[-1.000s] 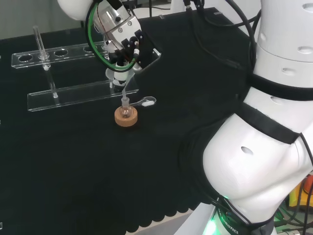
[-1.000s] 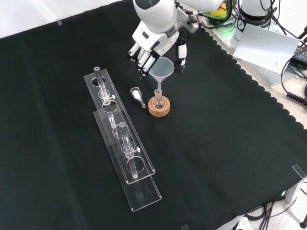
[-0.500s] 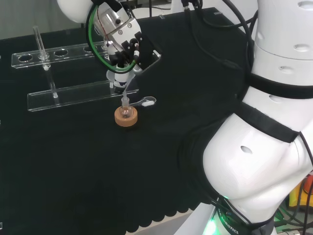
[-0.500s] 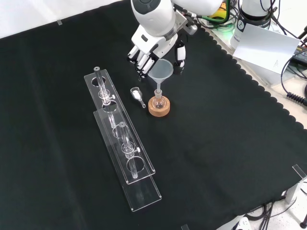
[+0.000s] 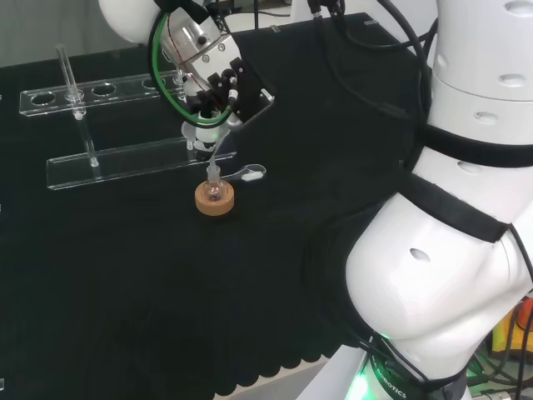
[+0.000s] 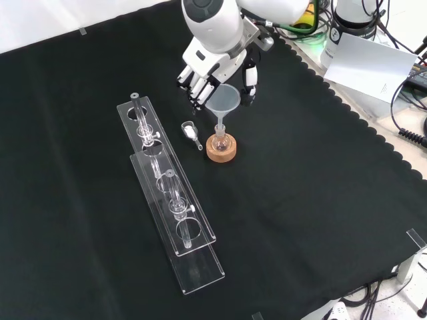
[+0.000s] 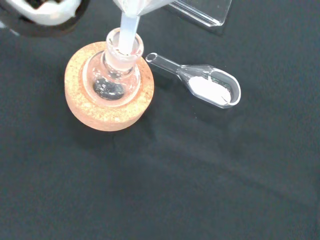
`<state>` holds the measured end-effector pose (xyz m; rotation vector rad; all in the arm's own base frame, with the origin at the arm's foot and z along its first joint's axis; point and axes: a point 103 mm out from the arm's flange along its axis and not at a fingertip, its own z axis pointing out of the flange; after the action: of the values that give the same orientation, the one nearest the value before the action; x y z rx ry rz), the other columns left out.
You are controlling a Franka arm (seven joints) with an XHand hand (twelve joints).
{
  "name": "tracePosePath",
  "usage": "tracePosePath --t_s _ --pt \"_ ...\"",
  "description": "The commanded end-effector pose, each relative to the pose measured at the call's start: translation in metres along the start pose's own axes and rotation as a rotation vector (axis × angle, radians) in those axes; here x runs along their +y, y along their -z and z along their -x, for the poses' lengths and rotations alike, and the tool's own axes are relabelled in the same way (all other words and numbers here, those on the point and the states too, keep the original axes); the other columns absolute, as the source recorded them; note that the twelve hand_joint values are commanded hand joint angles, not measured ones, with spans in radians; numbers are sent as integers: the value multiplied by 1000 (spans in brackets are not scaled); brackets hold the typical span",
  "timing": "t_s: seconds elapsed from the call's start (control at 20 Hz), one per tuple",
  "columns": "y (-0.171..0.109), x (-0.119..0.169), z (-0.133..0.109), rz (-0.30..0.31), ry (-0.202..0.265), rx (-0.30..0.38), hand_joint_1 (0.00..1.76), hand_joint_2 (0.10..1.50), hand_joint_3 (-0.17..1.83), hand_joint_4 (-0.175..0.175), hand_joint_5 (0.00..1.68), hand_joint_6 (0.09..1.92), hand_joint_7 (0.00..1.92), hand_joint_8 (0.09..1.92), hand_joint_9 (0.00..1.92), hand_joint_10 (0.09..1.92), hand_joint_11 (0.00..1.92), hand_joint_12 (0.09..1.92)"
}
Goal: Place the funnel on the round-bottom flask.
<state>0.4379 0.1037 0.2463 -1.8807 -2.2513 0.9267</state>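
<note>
One funnel point(image 6: 223, 101): clear, its stem down in the neck of the round-bottom flask point(image 6: 221, 141); the wrist view shows the stem point(image 7: 128, 31) inside the flask's mouth.
Funnel tilt: in the front view it stands close to upright, the wide cone above the flask.
Flask: small, clear, seated in a cork ring point(image 6: 221, 149) on the black cloth point(image 6: 320, 180).
Hand point(image 6: 212, 65): above and behind the funnel in the front view, fingers point(image 6: 197, 83) to the left of the cone and the thumb point(image 6: 249, 79) to its right.
Finger state: fairly straight and spread, one on each side of the cone; the hand holds the funnel by its cone between fingers and thumb.
Glass scoop point(image 7: 205, 86): lies on the cloth just beside the cork ring, with white powder in its bowl, its handle end pointing at the ring.
Clear rack point(image 6: 167, 200): one long acrylic stand to the left in the front view, well apart from the flask, with its two plates joined by upright posts.
</note>
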Motion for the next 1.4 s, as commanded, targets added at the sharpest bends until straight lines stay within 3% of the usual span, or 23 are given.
tracePosePath --t_s 0.05,1.4 --pt "0 0 -2 -1 1 0 762 688 519 -48 431 501 319 810 657 717 105 1402" --pt "-18 9 -4 -16 3 10 759 687 523 -52 382 466 282 807 579 713 105 1401"
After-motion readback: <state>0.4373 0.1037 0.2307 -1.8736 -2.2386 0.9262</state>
